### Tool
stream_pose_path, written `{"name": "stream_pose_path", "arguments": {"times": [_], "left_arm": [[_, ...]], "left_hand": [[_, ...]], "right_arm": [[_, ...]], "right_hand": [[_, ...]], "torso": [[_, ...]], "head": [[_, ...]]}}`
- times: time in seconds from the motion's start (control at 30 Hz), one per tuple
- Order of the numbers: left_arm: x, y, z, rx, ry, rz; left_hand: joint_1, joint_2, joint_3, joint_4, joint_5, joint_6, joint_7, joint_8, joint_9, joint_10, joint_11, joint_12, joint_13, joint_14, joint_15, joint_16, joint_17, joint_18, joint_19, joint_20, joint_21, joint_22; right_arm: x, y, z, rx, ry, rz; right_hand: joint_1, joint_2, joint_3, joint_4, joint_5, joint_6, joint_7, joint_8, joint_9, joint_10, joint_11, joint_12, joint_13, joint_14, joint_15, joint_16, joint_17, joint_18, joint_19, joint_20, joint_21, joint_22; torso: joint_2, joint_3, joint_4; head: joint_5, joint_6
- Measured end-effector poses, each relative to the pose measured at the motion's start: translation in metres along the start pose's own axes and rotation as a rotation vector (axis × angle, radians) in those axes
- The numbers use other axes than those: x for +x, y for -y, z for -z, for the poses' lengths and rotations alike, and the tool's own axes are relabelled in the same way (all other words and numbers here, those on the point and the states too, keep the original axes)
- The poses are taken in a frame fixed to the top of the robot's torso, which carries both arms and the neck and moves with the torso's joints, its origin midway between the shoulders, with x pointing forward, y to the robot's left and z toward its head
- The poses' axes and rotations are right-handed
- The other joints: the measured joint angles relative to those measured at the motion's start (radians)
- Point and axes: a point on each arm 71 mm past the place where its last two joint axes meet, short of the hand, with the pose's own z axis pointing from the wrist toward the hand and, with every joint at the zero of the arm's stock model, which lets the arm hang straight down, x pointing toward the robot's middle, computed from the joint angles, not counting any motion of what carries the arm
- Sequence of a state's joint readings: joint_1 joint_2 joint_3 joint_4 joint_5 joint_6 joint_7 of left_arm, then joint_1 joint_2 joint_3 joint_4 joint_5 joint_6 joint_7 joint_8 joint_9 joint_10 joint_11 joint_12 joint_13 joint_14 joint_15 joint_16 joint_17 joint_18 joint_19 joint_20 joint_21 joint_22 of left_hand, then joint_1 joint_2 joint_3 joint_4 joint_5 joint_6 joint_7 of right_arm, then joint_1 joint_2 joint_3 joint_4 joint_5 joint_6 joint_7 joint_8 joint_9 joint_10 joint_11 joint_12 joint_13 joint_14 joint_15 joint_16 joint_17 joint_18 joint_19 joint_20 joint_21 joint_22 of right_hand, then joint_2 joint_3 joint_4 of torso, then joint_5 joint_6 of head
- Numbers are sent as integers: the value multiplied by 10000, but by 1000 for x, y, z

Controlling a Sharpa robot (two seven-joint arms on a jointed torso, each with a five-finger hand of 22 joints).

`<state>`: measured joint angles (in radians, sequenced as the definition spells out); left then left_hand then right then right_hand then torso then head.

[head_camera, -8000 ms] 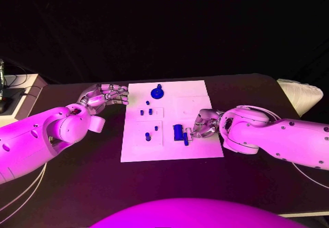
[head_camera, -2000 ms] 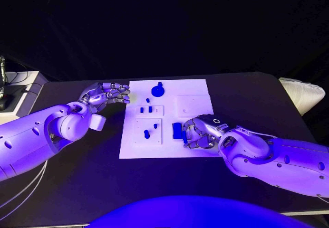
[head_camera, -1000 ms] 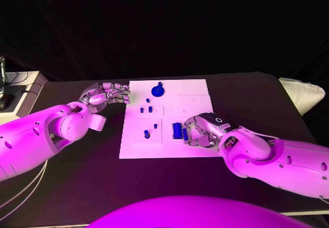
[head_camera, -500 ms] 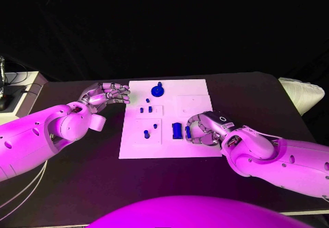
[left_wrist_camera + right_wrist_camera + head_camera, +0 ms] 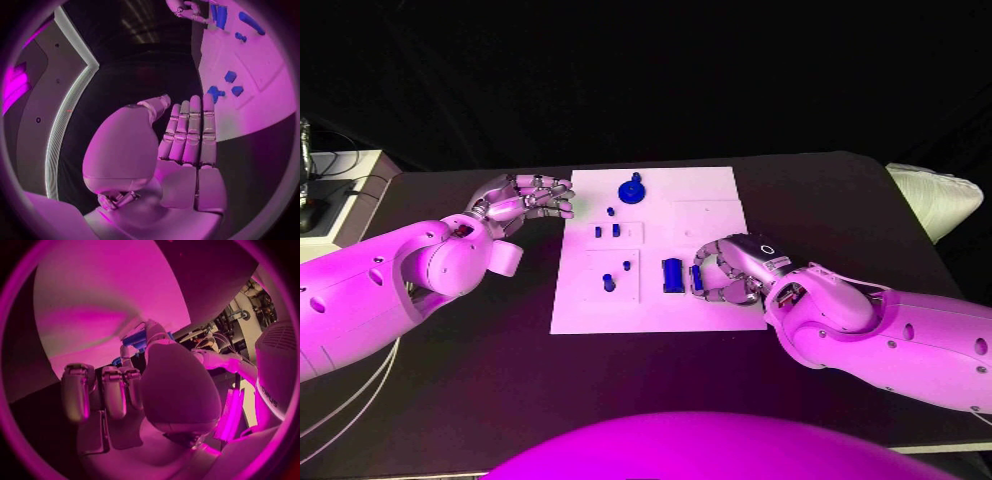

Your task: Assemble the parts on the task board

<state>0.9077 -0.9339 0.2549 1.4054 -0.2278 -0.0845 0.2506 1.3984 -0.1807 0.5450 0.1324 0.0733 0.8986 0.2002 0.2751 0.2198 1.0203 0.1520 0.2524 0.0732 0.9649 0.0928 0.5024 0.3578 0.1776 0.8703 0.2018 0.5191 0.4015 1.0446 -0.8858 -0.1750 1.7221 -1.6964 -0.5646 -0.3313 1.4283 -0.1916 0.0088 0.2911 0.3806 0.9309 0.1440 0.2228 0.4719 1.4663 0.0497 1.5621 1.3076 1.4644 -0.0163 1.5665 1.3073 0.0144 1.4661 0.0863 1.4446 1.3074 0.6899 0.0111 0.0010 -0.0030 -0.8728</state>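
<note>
Change since half a second ago: right hand shifted slightly toward the right of the frame, away from the larger blue block; the narrow blue bar remains just at its fingertips. Left hand and board unchanged.

Task board: white plate, centre of the black worktop, long side running toward the top of the frame.

Parts on board:
- Round blue piece with knob, top centre of the board.
- Small blue peg, just below and left of the round piece.
- Two short blue pegs, side by side in the upper-left square recess.
- Two blue pegs, in the lower-left recess, one higher and smaller.
- Larger blue block, upright, lower middle of the board.
- Narrow blue bar, just right of the block, against the right hand's fingers; whether it is pinched or merely touched cannot be told.

Right hand: at the board's lower right edge, fingers curled toward the bar.

Left hand: above the worktop beside the board's upper left edge, fingers loosely curled, holding nothing; the left wrist view shows its fingers straight and close together.
</note>
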Motion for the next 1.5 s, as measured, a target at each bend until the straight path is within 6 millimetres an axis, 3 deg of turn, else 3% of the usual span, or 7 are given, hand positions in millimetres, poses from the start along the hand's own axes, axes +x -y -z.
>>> {"name": "stream_pose_path", "arguments": {"times": [0.5,0.67,0.73,0.8,0.87,0.93,1.5], "left_arm": [[0,0,0,-6,-1,-4],[0,0,0,-7,-3,-5],[0,0,0,-8,-3,-5],[0,0,0,-8,-3,-6],[0,0,0,-9,-3,-6],[0,0,0,-9,-3,-6],[0,0,0,-10,-4,-9]], "left_hand": [[0,0,0,0,0,-36,36,0,1,0,0,0,0,0,0,0,11,0,35,-35,0,-9],[0,0,0,0,0,-36,36,0,1,0,-1,0,0,0,0,0,11,0,35,-35,0,-9],[0,0,0,0,0,-35,36,0,1,0,0,0,0,0,0,0,11,0,35,-35,0,-9],[0,0,0,0,0,-35,36,0,1,0,-1,0,0,0,0,0,11,1,36,-35,-1,-9],[0,0,0,0,0,-35,36,0,-7,0,-1,0,0,0,0,0,21,1,73,2,-39,-9],[0,0,0,0,0,-35,36,0,-8,1,-1,0,0,0,0,0,21,1,72,2,-38,-8],[0,0,0,0,0,-72,72,0,-17,1,-1,0,0,0,0,0,29,1,72,1,-38,-18]], "right_arm": [[2,-2,-1,-42,-168,35],[3,-1,-2,-17,-254,82],[3,-1,-2,-14,-288,100],[3,-1,-2,-14,-318,116],[3,-1,-2,-18,-351,131],[4,-1,-2,-19,-377,145],[0,-1,4,14,-284,138]], "right_hand": [[-118,-118,27,26,-71,26,-31,-32,-29,0,0,-27,-1,0,0,0,8,-1,0,0,-72,7],[-229,-229,56,1,-271,32,-103,-72,-99,0,0,-227,-1,1,0,0,8,0,0,0,-262,7],[-312,-310,94,13,-638,-340,-64,-223,-170,-11,31,-409,-2,1,0,0,8,-1,0,0,-477,7],[-314,-465,-332,24,-861,-768,32,-389,-334,-6,144,-616,-2,30,30,0,7,0,0,0,-650,6],[-296,-498,-773,39,-882,-1100,94,-503,-453,-6,144,-777,-2,-1,77,0,7,0,0,0,-677,7],[-267,-600,-1116,53,-941,-1329,147,-514,-547,-16,205,-864,-2,18,126,0,7,154,1,73,-715,6],[-316,-648,-1351,68,-960,-1361,150,-445,-606,-3,215,-828,-3,18,126,0,5,155,1,72,-751,4]], "torso": [[3,-3,-7],[-1,-2,-7],[-1,-2,-7],[-1,-2,-7],[-1,-2,-7],[-1,-2,-7],[2,9,-2]], "head": [[33,0],[32,0],[27,0],[23,0],[18,0],[17,0],[9,0]]}}
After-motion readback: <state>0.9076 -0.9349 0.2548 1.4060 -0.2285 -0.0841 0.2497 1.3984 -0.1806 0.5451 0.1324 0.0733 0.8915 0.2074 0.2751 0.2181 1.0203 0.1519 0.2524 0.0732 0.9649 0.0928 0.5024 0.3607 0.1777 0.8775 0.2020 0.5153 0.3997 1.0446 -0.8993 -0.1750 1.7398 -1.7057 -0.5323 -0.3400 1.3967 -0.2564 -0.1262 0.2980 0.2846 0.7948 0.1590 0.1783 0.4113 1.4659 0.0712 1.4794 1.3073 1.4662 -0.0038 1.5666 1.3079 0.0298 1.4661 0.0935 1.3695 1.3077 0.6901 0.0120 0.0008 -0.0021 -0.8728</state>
